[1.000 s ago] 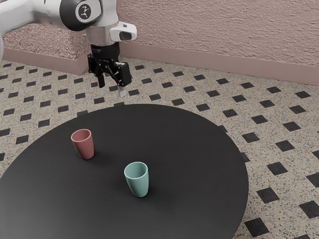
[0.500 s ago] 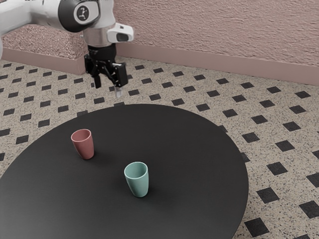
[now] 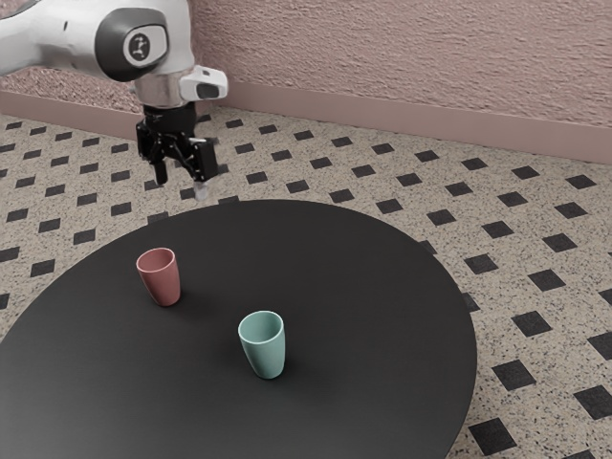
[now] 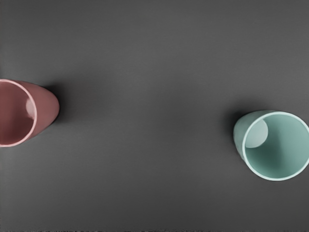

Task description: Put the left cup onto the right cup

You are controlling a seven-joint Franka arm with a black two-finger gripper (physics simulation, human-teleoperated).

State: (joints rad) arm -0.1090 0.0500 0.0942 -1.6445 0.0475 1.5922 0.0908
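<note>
A dusty red cup (image 3: 159,275) stands upright on the round black table (image 3: 373,296), toward the exterior view's left. A teal cup (image 3: 261,344) stands upright nearer the front, to the red cup's right. My gripper (image 3: 179,182) hangs high above the table's far left edge, well above and behind the red cup, open with nothing between its fingers. From the wrist camera I look down into both cups: the red cup (image 4: 21,113) and the teal cup (image 4: 273,145) sit far apart, each empty.
The table's far rim lies just below my hand. Around the table is a speckled floor with black diamond tiles (image 3: 497,229), and a pink textured wall (image 3: 430,48) runs along the back.
My arm has swung toward the exterior view's left, carrying the open gripper closer to a spot above the red cup. Neither cup has moved.
</note>
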